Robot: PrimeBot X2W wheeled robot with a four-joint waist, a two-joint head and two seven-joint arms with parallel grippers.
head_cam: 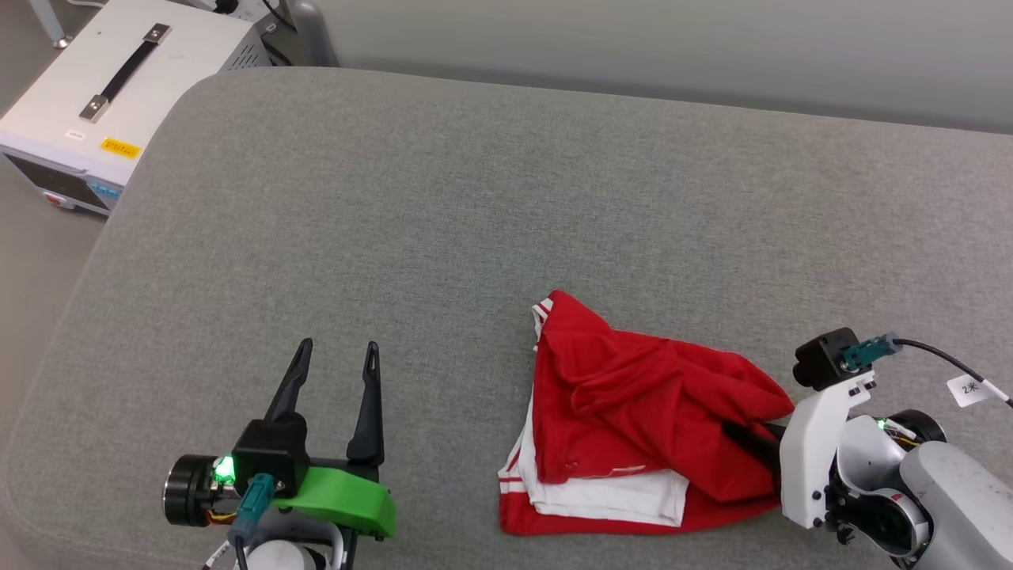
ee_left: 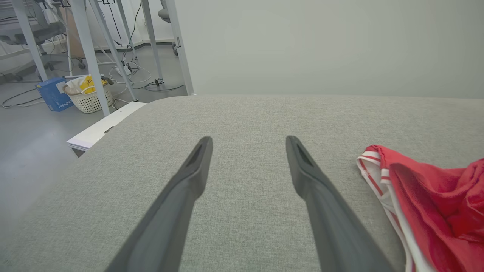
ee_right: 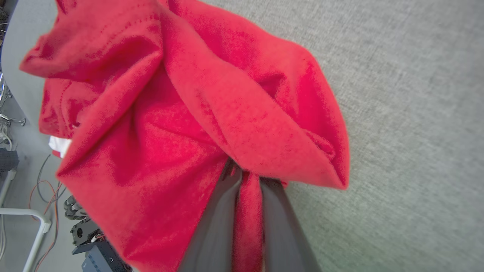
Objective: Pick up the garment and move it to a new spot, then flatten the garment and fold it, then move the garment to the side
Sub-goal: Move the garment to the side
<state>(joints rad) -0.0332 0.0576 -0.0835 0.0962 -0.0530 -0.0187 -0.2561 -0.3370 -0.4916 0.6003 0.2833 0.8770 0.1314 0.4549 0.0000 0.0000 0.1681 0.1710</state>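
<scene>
The garment (head_cam: 633, 412) lies crumpled on the grey cushion (head_cam: 475, 198), red cloth bunched over a white sleeve with striped trim. In the left wrist view its striped edge (ee_left: 374, 170) shows at the right. My right gripper (head_cam: 744, 435) reaches in from the right and is shut on a fold of the garment (ee_right: 211, 113); red cloth is pinched between its fingers (ee_right: 278, 226), whose tips are buried in the fabric. My left gripper (head_cam: 336, 356) stands open at the lower left, well clear of the garment, with bare cushion between its fingers (ee_left: 189, 181).
A white equipment case (head_cam: 111, 95) sits on the floor past the cushion's far left corner. The cushion's rounded edges run along the left and far side. A pale wall backs it. Desk legs, cables and a basket (ee_left: 89, 98) stand on the floor to the left.
</scene>
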